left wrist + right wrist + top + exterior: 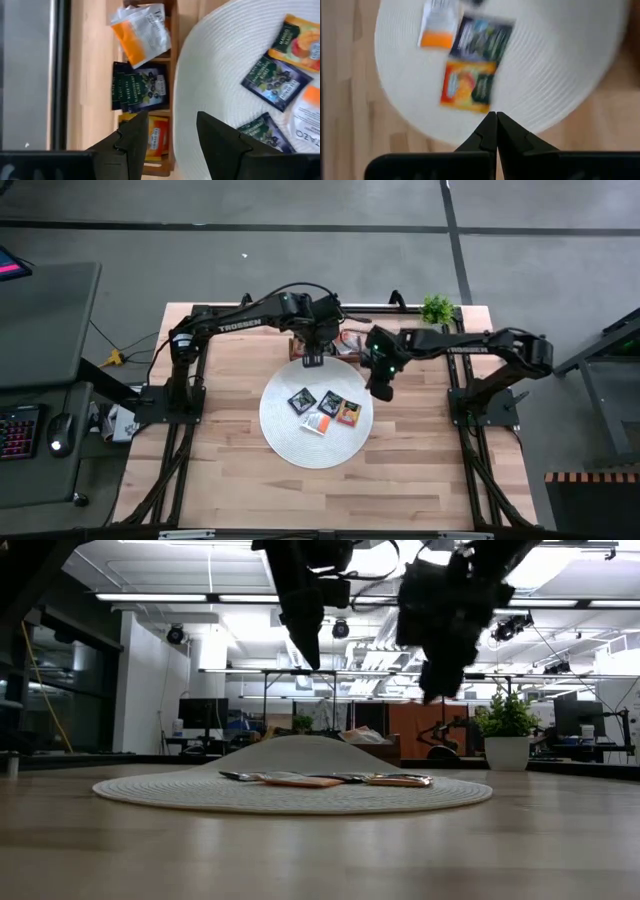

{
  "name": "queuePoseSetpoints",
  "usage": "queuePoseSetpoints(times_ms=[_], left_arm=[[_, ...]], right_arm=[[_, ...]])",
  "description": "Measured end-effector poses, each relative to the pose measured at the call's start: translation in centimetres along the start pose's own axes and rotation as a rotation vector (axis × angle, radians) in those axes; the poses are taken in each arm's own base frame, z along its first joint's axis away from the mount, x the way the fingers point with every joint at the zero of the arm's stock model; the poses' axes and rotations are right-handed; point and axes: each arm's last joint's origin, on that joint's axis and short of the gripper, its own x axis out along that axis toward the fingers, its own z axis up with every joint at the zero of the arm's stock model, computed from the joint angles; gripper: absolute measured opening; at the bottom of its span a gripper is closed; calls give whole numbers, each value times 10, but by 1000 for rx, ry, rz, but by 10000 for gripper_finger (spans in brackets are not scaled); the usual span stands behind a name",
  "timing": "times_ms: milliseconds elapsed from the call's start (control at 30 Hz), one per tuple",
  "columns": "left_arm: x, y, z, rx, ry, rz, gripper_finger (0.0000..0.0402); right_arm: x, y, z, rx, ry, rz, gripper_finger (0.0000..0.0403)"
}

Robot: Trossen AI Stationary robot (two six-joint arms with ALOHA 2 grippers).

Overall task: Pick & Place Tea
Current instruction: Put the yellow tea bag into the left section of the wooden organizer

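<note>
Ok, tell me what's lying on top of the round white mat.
Four flat tea sachets lie on the round white woven mat: two black sachets, an orange sachet, and a white-and-orange sachet. Whether anything lies beneath them is hidden.

Four tea sachets (323, 409) lie on the round mat (285, 442), around its middle; the wooden tray (171, 60) touches the mat at 12 o'clock.

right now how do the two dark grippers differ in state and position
The left gripper has its fingers parted, holding nothing, over the round white woven mat's far edge by the brown wooden tray. The right gripper is shut, empty, over the mat's right edge. Both hang above the table.
</note>
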Motion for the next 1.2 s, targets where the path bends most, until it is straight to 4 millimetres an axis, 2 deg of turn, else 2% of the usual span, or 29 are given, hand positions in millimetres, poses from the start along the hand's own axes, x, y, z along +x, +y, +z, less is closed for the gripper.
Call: queuePoseSetpoints(times_ms=[167, 400, 500, 633, 733, 833, 1033, 1200], left_arm=[[-19, 4, -3, -13, -44, 32, 163], [-28, 6, -2, -36, -84, 49, 163], [-26, 5, -2, -36, -77, 48, 163], [-26, 6, -2, -36, -77, 50, 163], [-26, 5, -2, -36, -81, 36, 163], [-26, 5, -2, -36, -84, 28, 163], [-26, 5, -1, -37, -92, 35, 163], [-26, 5, -1, -36, -101, 11, 163]], right_arm=[[21, -6, -16, 45, -70, 94, 5], [33, -4, -24, 54, -137, 147, 40], [36, -4, -25, 34, -165, 123, 77], [38, -6, -24, -3, -221, 63, 145], [40, -5, -26, -20, -224, 9, 196], [45, 2, -31, -73, -200, -4, 229], [62, 22, -39, -193, -145, -73, 239], [77, 28, -45, -212, -108, -131, 240]])
